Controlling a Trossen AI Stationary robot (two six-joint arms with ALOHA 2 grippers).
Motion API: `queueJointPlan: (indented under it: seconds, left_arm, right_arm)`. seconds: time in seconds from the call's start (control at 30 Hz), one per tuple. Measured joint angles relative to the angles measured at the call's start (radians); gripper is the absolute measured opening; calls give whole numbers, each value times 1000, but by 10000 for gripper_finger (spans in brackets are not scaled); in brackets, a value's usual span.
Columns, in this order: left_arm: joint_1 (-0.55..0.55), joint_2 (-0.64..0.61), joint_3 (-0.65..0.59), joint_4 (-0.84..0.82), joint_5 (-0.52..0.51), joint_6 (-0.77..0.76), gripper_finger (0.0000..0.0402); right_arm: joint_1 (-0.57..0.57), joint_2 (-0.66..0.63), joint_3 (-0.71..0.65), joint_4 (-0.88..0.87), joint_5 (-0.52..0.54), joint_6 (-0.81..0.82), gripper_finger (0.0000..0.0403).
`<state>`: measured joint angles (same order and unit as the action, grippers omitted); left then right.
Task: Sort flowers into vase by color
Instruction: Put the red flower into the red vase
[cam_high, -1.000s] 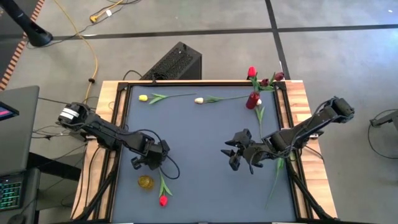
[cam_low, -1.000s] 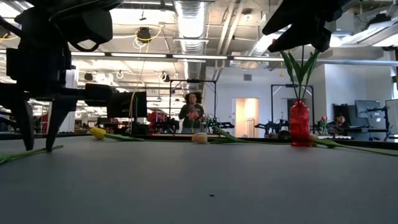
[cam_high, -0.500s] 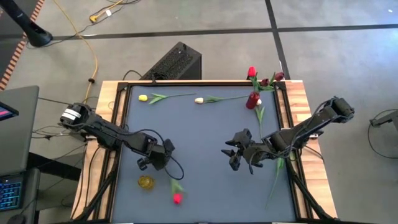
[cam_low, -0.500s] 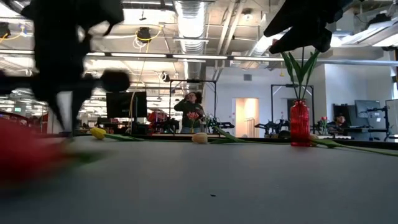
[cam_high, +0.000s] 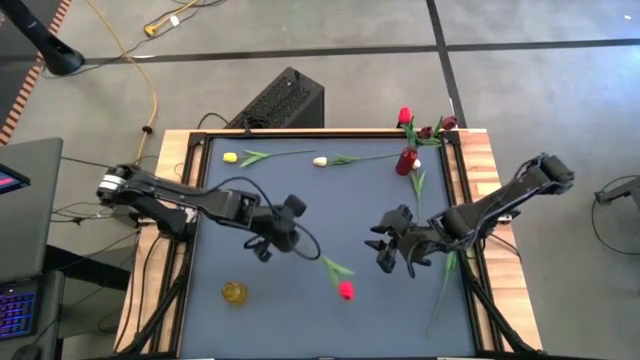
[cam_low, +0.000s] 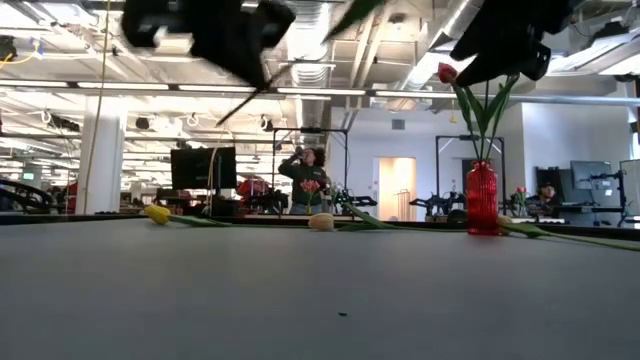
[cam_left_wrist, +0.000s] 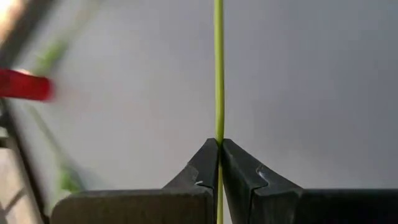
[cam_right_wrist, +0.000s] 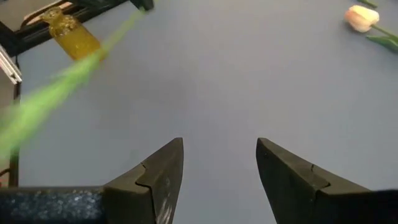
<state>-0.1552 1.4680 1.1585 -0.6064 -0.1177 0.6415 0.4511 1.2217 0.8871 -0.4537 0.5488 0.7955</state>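
Note:
A red tulip hangs over the middle of the dark mat, its head (cam_high: 345, 291) toward the near edge and a leaf (cam_high: 335, 268) on its green stem (cam_left_wrist: 218, 74). My left gripper (cam_high: 292, 236) is shut on that stem. To its right, my right gripper (cam_high: 378, 246) hovers open and empty, its fingers (cam_right_wrist: 158, 174) spread. A red vase (cam_high: 406, 160) with red flowers in it stands at the far right. A yellow vase (cam_high: 234, 293) stands near left. A yellow tulip (cam_high: 230, 157) and a white tulip (cam_high: 320, 160) lie flat along the far edge. My left gripper pinches the tulip's bare stem (cam_left_wrist: 219, 134) between its two fingertips, well away from the head. The fingers slant down toward the table's right. The stem runs on ahead of them, roughly in line. The tulip is clear of the mat, with its head beyond the fingertips.
Another flower's stem (cam_high: 443, 285) lies along the mat's right edge under my right arm. A black box (cam_high: 285, 98) sits past the far edge. The wooden table frame (cam_high: 480, 150) rims the mat. People and equipment show in the room behind.
My left gripper has risen from the near left corner by the yellow vase. It has gone toward the table's middle and tipped less steeply. It has taken the red tulip off the mat. The tulip's head has swung from the near left edge toward the centre.

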Motion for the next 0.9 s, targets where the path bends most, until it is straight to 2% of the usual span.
queueJointPlan:
  seconds: [0.1, 0.2, 0.37, 0.53, 0.7, 0.9]
  left_arm:
    - [17, -9, 69, 9, 14, 0, 0]
    - [39, -31, 118, 29, 84, -4, 0]
    - [99, -108, 135, 75, 170, -88, 0]
    - [177, -172, 110, 191, 251, -211, 0]
    - [216, -174, 88, 288, 344, -349, 0]
    - [214, -173, -27, 527, 375, -503, 0]
  right_arm:
    - [0, -33, 0, -15, 0, 0, 227]
    - [0, -63, 0, -29, -1, 0, 227]
    - [0, -99, 0, -51, -1, -1, 227]
    - [-10, -104, 0, -34, 23, -10, 227]
    - [-30, -104, 0, 28, 32, -44, 227]
    - [-42, -104, 0, 216, 33, -195, 227]
